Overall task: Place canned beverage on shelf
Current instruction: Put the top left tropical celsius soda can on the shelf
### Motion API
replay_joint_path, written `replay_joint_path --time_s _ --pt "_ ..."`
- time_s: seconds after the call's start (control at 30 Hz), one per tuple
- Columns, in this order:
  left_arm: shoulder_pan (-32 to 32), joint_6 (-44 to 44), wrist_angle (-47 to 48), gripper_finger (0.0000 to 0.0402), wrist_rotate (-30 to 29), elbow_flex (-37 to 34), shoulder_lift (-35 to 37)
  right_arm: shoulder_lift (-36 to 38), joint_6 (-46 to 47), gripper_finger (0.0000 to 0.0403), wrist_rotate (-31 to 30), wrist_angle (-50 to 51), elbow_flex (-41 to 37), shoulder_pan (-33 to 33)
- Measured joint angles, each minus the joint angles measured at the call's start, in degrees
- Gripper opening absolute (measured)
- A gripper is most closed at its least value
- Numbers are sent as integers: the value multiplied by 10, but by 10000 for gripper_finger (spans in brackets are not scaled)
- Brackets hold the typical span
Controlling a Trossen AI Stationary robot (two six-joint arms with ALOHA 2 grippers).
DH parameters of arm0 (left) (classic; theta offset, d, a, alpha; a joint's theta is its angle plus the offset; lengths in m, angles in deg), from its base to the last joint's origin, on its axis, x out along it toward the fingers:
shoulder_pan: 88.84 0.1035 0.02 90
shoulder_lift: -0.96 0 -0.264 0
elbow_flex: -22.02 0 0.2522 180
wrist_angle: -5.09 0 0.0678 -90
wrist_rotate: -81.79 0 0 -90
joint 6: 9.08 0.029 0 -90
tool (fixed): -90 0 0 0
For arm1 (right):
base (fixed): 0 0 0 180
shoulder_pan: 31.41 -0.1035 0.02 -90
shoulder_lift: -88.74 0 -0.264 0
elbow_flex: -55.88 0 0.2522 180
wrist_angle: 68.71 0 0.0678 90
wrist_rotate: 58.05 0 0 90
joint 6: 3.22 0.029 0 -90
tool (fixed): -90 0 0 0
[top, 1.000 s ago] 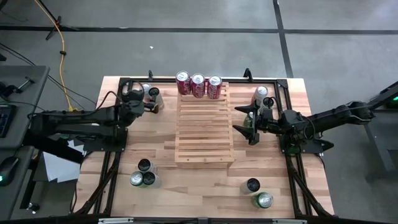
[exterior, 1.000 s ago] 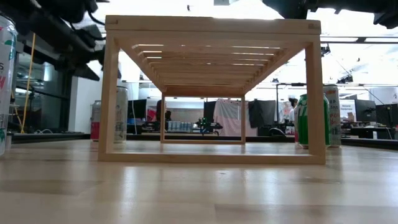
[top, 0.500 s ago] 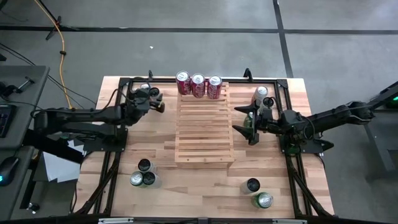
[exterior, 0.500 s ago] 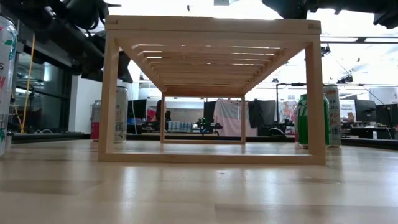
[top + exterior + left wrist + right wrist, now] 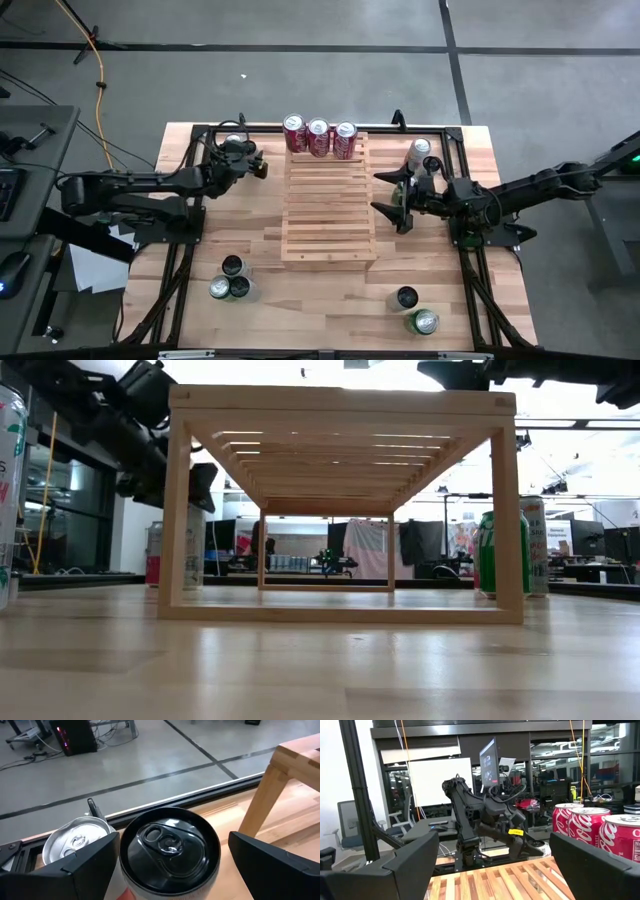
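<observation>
Cans are what you are moving, and the one in play is a black-topped can near the table's far left corner, with a silver-topped can right beside it. Your left gripper has its fingers spread wide on either side of the black-topped can, not yet closed on it. From the left wrist view the can sits centred between the two dark fingers, so the approach looks lined up for a grasp once you drop low enough.

Near the front left edge, three more cans wait in a tight cluster.

At the centre of the table stands the shelf, a light-wood rack of parallel slats. Three red cans already stand in a row along its far edge, which suggests filling starts at the back so later cans need not pass over earlier ones.

To the right of the shelf, your right gripper hovers with its fingers apart and nothing between them, facing the shelf, seemingly waiting. A green can and another can stand behind it. Two more cans sit near the front right.
</observation>
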Motion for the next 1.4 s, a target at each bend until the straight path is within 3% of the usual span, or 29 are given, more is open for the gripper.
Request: replay_joint_path --time_s 0.33,0.6,1.0,1.4 --pt "9 0 -17 344 3 0 -24 0 0 366 0 -2 0 0" --pt "7 29 -12 237 7 0 -16 0 0 366 0 -1 0 0" --pt "-38 61 3 238 6 2 90 0 0 366 0 -1 0 0" --pt "-169 84 127 238 2 88 188 0 4 366 -1 -1 0 0"
